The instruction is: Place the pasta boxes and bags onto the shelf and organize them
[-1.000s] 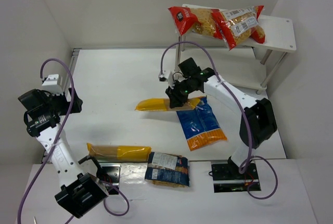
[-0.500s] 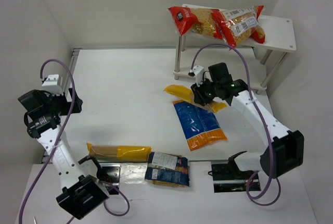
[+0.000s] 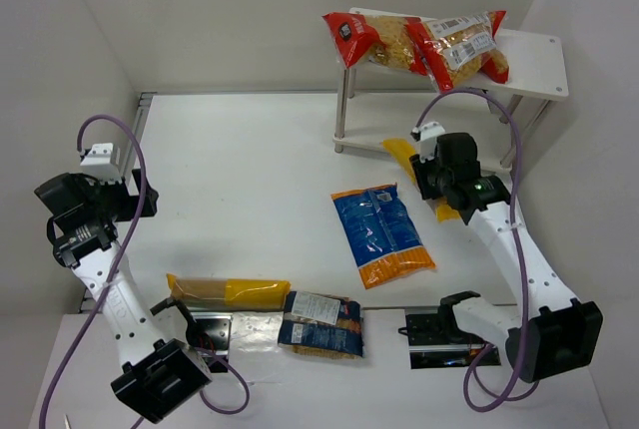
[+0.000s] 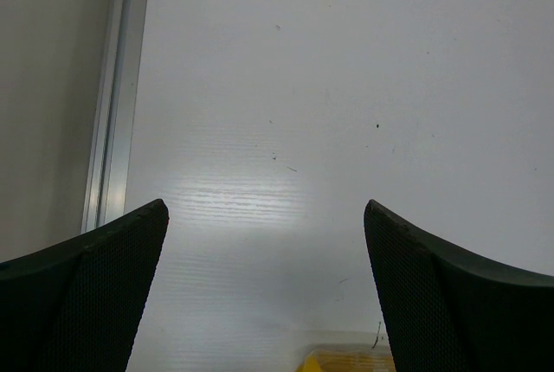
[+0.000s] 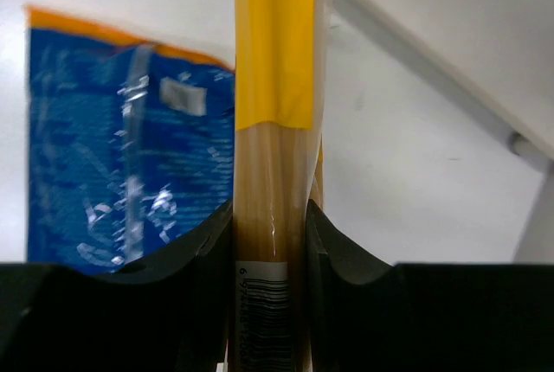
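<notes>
My right gripper (image 3: 436, 178) (image 5: 270, 242) is shut on a long yellow spaghetti pack (image 3: 403, 155) (image 5: 275, 78) and holds it in the air by the white shelf's (image 3: 539, 60) lower tier (image 3: 469, 130). Two clear red-ended bags of short pasta (image 3: 379, 40) (image 3: 461, 48) lie on the shelf top. The large blue-and-orange bag (image 3: 384, 234) (image 5: 121, 138) lies flat on the table left of the right gripper. A second yellow spaghetti pack (image 3: 228, 290) and the small dark-blue pack (image 3: 321, 322) lie near the front edge. My left gripper (image 3: 75, 214) (image 4: 268, 303) is open and empty at the far left.
White walls enclose the table on the left, back and right. A metal strip (image 4: 112, 95) runs along the table's left edge. The shelf's thin white legs (image 3: 342, 110) (image 5: 433, 69) stand close to the held pack. A corner of the second spaghetti pack (image 4: 346, 362) shows in the left wrist view.
My right gripper has carried the spaghetti pack rightward, from over the blue-and-orange bag to beside the shelf, turning it from lying across to pointing at the shelf. The left arm has barely moved.
</notes>
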You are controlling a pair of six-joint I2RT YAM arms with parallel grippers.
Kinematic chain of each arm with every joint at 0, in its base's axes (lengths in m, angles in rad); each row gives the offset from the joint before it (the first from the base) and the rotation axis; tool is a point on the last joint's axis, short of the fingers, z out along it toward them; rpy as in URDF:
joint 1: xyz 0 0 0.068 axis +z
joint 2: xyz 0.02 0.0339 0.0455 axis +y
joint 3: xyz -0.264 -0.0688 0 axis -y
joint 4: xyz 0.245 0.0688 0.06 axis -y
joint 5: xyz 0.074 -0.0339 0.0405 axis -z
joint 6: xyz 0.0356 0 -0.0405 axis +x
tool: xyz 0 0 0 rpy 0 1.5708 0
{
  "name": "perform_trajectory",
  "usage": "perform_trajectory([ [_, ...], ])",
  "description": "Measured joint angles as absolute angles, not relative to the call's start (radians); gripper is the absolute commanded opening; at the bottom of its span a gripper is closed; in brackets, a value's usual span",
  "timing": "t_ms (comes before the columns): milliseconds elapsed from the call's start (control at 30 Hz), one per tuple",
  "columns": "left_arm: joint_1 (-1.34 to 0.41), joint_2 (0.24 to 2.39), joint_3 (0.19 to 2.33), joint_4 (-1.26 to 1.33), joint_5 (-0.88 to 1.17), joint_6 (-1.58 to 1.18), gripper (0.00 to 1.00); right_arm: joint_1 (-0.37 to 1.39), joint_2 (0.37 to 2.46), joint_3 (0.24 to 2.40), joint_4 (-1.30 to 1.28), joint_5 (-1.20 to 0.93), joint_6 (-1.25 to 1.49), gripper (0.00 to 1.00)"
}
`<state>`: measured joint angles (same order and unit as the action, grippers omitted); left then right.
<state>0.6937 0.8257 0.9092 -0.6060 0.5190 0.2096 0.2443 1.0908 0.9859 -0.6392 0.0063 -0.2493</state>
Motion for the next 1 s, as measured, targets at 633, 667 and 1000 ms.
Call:
perform_trajectory([
  [633,0.694,0.827,0.895,-0.601,0.530,0.209,0.99,0.212,1.050,0.854,-0.416,0.254,-0.118,0.00],
  [667,0.694,0.827,0.894,-0.601,0.530,0.209,0.99,0.212,1.057,0.854,-0.407,0.260,-0.115,0.00],
  [1000,0.694,0.830,0.894,-0.599,0.530,0.210,0.99,0.314,1.237,0.854,-0.246,0.376,-0.126,0.00],
])
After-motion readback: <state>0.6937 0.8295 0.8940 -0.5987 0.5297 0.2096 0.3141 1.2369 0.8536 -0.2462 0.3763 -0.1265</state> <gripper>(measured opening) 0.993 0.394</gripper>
